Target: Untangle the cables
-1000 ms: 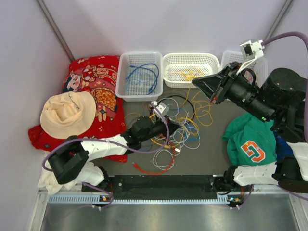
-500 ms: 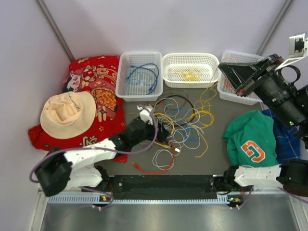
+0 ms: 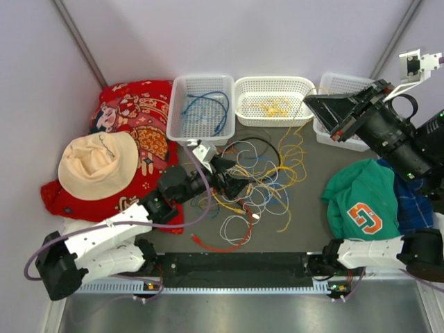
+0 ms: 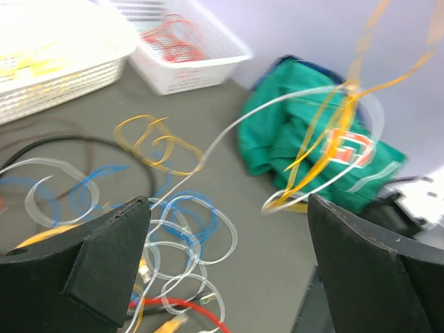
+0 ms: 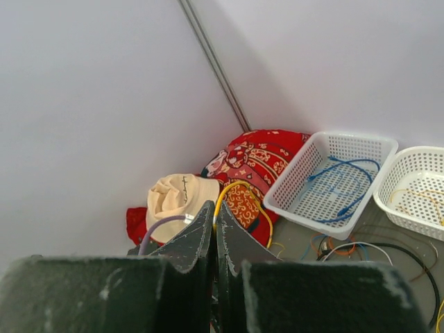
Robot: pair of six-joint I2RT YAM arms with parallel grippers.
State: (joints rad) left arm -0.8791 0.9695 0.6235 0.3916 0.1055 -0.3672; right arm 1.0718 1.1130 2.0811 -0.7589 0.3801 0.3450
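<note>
Pinching one yellow cable (image 5: pixel 243 186) in my right fingers (image 5: pixel 194 236), I should pin the tangle (image 3: pixel 250 187) at the middle of the worktop (image 3: pixel 305 232) with my wide left fingers (image 4: pixel 104 250).

Count of what sits on my counter (image 3: pixel 309 218)

I make out three baskets: left basket (image 3: pixel 177 104), middle basket (image 3: pixel 274 81), right basket (image 3: pixel 340 78). There is one hat (image 3: pixel 97 163), one red cloth (image 3: pixel 135 104), one green shirt (image 3: pixel 361 208) and one blue checked cloth (image 3: pixel 411 201). One blue cable (image 3: pixel 208 111) lies in the left basket. The loose cables (image 3: pixel 257 180) are too tangled for me to count.
</note>
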